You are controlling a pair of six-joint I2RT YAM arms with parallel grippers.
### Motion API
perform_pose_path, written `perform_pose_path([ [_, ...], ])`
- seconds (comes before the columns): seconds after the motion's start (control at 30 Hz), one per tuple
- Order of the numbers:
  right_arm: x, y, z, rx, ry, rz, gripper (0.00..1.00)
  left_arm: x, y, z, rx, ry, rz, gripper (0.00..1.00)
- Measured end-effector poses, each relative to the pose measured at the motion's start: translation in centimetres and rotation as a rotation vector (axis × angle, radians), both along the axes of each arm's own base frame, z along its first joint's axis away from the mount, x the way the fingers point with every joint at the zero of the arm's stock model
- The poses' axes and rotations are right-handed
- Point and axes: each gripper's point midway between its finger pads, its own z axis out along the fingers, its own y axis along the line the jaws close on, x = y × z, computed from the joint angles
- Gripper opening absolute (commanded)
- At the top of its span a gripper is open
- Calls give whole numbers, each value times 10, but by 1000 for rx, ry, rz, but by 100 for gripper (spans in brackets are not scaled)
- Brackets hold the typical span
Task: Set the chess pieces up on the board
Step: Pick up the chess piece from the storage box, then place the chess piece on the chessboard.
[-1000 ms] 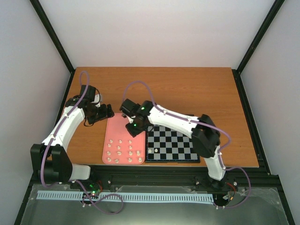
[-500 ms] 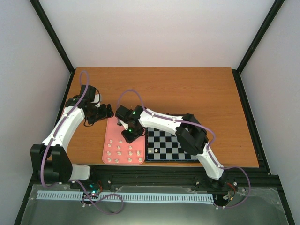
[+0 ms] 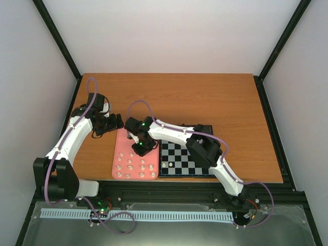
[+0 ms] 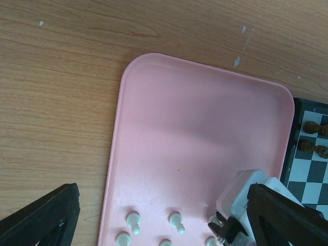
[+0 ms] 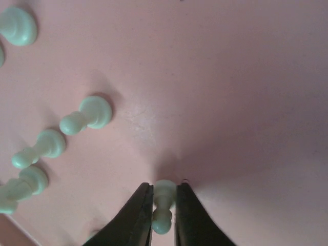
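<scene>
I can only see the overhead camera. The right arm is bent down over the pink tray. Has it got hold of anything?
Observer: Yes. Its wrist camera shows the right gripper closed on one white piece standing on the tray.
Visitor: And the left one?
Observer: The left gripper is wide open with nothing in it, above the tray's far end.
Visitor: Is anything on the board that I can't see?
Observer: Yes. The left wrist camera shows dark pieces standing along the board's far edge, hidden from overhead.
</scene>
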Motion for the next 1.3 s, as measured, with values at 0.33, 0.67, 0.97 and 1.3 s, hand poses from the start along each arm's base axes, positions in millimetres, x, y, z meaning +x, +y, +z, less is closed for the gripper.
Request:
perform_pose_path([
  [0.33,7,-9,6,-28,-46,-19,3,0,1,0,3,0,1,100],
  [0.67,12,-94,85,35,-153,-210,3,0,1,0,4,0,2,100],
  [0.97,-31,-174,30,-140,-63,-298,3,0,1,0,3,0,1,100],
  [1.3,-38,-179,17,-132,-44,-323,3,0,1,0,3,0,1,100],
])
